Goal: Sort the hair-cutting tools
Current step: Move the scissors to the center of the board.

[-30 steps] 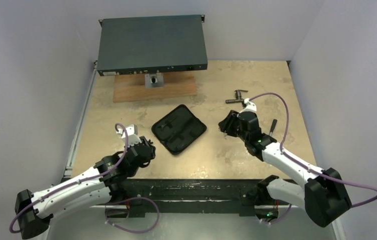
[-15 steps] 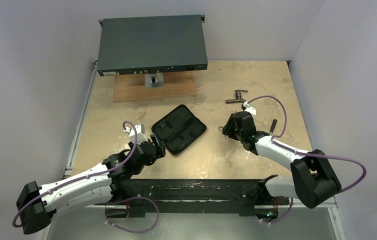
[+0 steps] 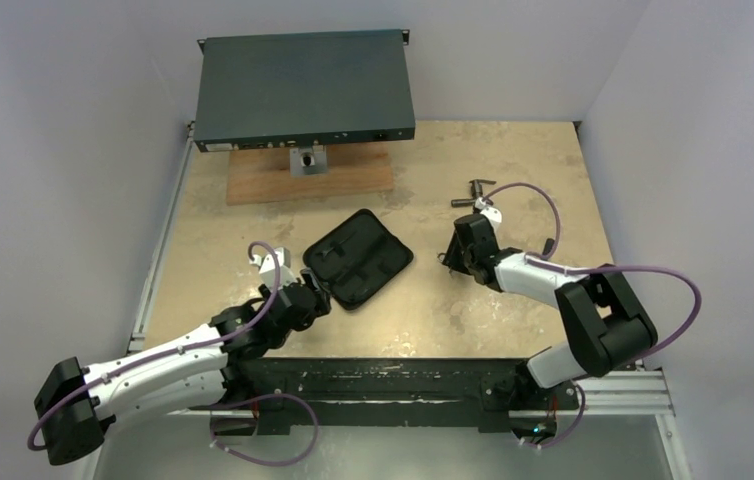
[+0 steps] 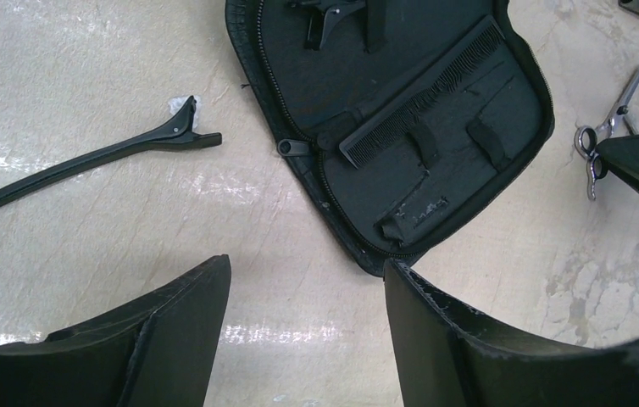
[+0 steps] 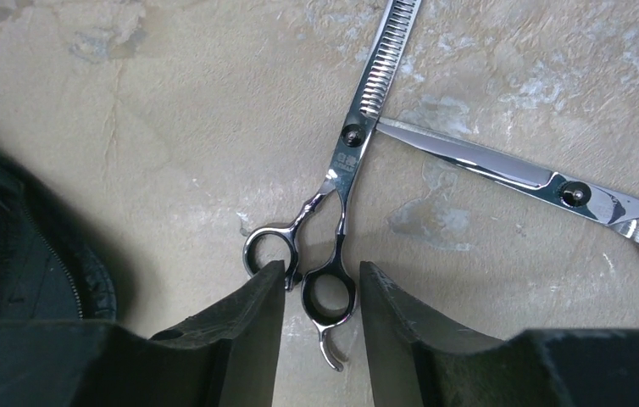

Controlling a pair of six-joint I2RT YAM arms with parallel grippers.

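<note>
An open black zip case lies mid-table. In the left wrist view a black comb sits inside the case, with a black clip at its far end. A second long black clip lies on the table to the left of the case. My left gripper is open over bare table at the case's near corner. Two silver scissors lie crossed right of the case: thinning scissors and plain scissors. My right gripper is open, its fingers standing either side of one finger ring of the thinning scissors.
A dark flat equipment box sits at the back on a wooden board. A dark T-shaped fitting lies behind the right gripper. A small dark tool lies to its right. White walls close in both sides.
My left gripper has opened and moved right, up to the case's near corner. The right arm has folded lower, with its gripper staying at the scissors.
</note>
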